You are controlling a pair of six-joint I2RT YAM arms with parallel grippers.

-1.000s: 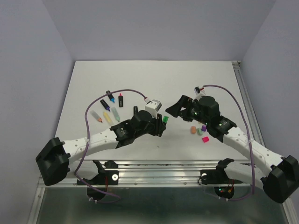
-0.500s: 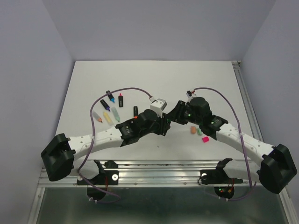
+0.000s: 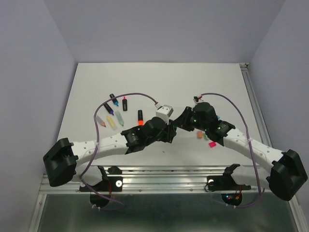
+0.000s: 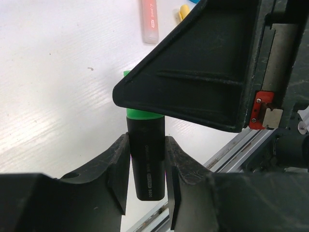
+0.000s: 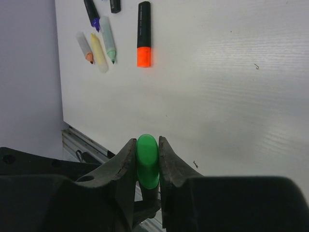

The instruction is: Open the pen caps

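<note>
Right gripper (image 5: 147, 151) is pressed shut on the green cap (image 5: 147, 162), one finger against each flat side of it and the cap's rounded end facing the wrist camera. Left gripper (image 4: 146, 151) is clamped on the black pen body (image 4: 147, 169) of the same highlighter, its two fingers squeezing the barrel from either side. In the left wrist view the cap's green band meets the top of the barrel with no gap showing, and the rest of the cap is hidden behind the dark finger of the right gripper. From above, the two grippers meet nose to nose near the middle of the table (image 3: 159, 82), toward its near edge, with the pen held between them above the surface.

Just left of the right arm, loose caps lie on the table: a peach one (image 3: 199, 136) and a pink one (image 3: 211, 144). Left of the grippers lies another black highlighter (image 5: 143, 21) with its orange cap (image 5: 143, 55) on. Farther left, a cluster of pastel pens (image 3: 111, 121) and dark uncapped pens (image 3: 116, 101) lies scattered.
</note>
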